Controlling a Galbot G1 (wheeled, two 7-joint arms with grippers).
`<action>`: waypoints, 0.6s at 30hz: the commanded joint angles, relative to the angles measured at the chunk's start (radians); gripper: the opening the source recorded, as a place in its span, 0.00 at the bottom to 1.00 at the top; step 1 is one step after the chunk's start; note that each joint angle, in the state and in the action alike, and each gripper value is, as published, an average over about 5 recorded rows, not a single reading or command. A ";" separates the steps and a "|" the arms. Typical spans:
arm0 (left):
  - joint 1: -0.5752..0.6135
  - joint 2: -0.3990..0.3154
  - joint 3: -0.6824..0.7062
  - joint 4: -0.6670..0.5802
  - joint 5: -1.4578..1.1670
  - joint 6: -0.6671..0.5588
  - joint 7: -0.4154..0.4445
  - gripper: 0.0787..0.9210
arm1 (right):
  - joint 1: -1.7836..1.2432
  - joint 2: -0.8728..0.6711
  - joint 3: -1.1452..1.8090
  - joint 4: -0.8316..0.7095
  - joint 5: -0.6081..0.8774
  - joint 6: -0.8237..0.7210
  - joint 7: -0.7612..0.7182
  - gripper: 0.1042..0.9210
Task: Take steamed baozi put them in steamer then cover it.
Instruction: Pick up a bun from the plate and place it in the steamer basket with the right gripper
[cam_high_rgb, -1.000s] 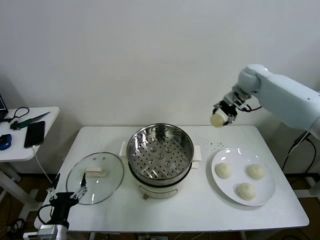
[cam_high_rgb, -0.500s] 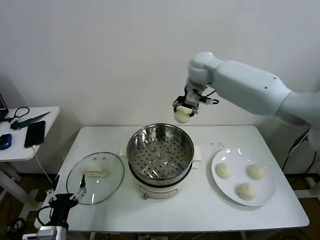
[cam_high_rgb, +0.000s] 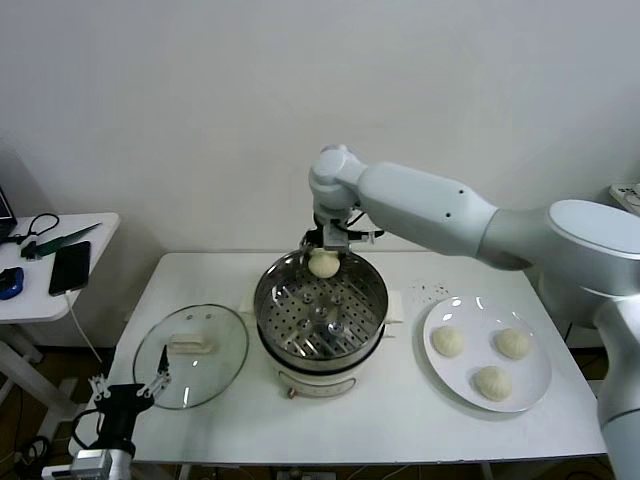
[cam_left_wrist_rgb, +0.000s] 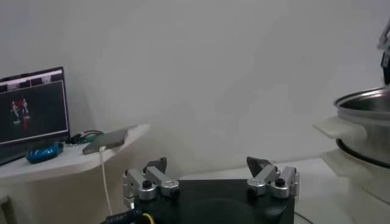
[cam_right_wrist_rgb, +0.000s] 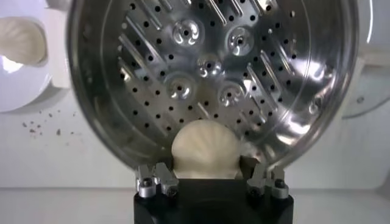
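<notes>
**A:** Right gripper (cam_high_rgb: 323, 252) is over the far rim of the steamer (cam_high_rgb: 320, 300) now, clamped on one steamed baozi (cam_high_rgb: 322, 263)! Half a second back it hung higher and further right, clear of the pot; a second back it was out above the plate side.

**B:** And the bun sits squarely between the gripper's two fingers, low against the palm. From the right wrist view it is the pleated bun (cam_right_wrist_rgb: 205, 148), with the perforated tray (cam_right_wrist_rgb: 210, 67) spread out right below it.

**A:** Any writing to call out?

**B:** No label readable on the pot or its white base. The laptop screen (cam_left_wrist_rgb: 32, 109) in the left wrist view shows small figures, too tiny to read.

**A:** The other three buns (cam_high_rgb: 490, 358) lie on the white plate (cam_high_rgb: 535, 390), at the right of the tabletop (cam_high_rgb: 400, 420), same spots as before.

**B:** The glass lid (cam_high_rgb: 190, 356) lies flat to the left of the steamer, unmoved. Left gripper (cam_high_rgb: 127, 392) hangs low off the front-left corner, fingers spread apart (cam_left_wrist_rgb: 210, 182) and holding nothing, barely shifted.
</notes>
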 joint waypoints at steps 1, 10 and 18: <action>0.009 0.008 -0.006 0.007 -0.008 -0.004 -0.002 0.88 | -0.050 0.043 -0.003 -0.040 -0.033 0.017 0.004 0.72; 0.010 0.007 -0.004 0.010 -0.019 -0.006 -0.011 0.88 | -0.067 0.043 -0.015 -0.042 -0.023 0.010 -0.010 0.75; 0.012 0.008 -0.003 0.015 -0.020 -0.008 -0.013 0.88 | -0.065 0.034 -0.012 -0.034 -0.016 -0.013 -0.024 0.87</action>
